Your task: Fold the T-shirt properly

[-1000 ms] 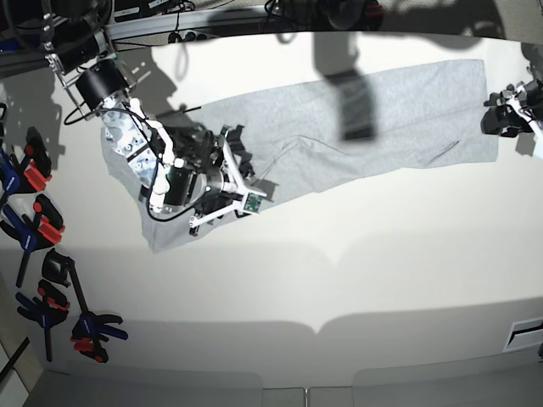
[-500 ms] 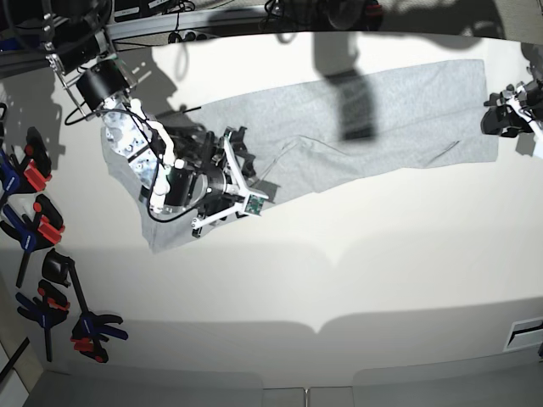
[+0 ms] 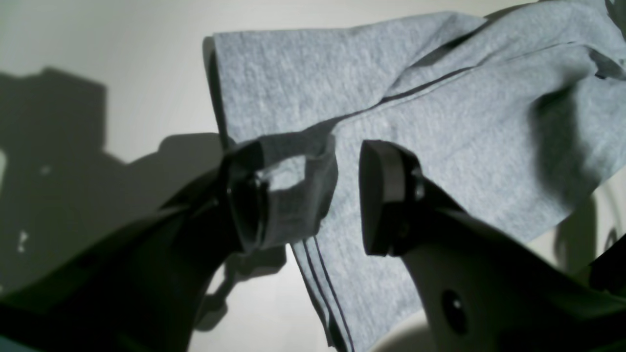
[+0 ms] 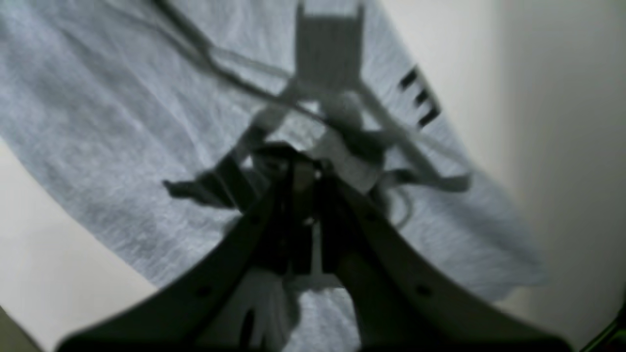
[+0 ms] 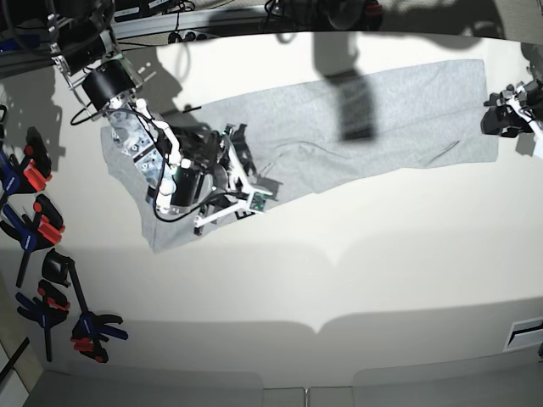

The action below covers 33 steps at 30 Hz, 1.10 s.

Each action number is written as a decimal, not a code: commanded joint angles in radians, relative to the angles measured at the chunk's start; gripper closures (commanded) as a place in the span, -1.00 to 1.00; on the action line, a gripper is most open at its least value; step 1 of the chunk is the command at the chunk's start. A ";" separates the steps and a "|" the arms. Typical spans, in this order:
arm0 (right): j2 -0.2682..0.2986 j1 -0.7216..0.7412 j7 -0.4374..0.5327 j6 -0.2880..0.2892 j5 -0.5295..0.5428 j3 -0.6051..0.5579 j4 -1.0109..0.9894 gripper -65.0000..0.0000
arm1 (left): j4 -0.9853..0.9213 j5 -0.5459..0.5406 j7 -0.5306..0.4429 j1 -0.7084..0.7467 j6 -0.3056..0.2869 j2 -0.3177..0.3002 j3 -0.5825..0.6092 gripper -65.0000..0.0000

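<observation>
The light grey T-shirt (image 5: 382,119) lies spread across the far half of the table, printed side up. In the right wrist view, black letters (image 4: 420,98) show near one edge of the shirt (image 4: 98,122). My right gripper (image 5: 246,161) hovers over the shirt's left part. In its blurred wrist view the fingers (image 4: 303,195) look shut, and I cannot tell whether cloth is between them. My left gripper (image 5: 490,117) is at the shirt's right edge. It is open (image 3: 313,195) over a hemmed corner (image 3: 303,83), with a flap of cloth against one finger (image 3: 244,205).
Several black, red and blue spring clamps (image 5: 38,229) lie along the table's left edge. Cables and a rail (image 5: 187,21) run behind the table's far edge. The white table (image 5: 339,271) runs towards me from the shirt. A slot (image 5: 526,331) sits at the right front.
My right arm has shifted slightly up and back over the shirt, and the crease beside it has flattened a little. The left arm has not moved.
</observation>
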 commanded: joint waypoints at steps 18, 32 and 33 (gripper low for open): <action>0.242 -0.274 -0.116 0.006 0.054 0.011 0.294 1.00 | 0.009 -0.017 -0.016 -0.008 -0.006 -0.026 -0.009 0.11; 0.293 -0.380 -0.029 -0.061 -0.059 0.011 0.363 1.00 | 0.192 -0.262 0.143 -0.006 -0.006 -0.020 -0.009 0.11; 0.286 -0.380 -0.031 -0.061 -0.059 0.012 0.363 1.00 | 0.233 -0.262 0.142 -0.005 -0.006 -0.019 -0.009 0.11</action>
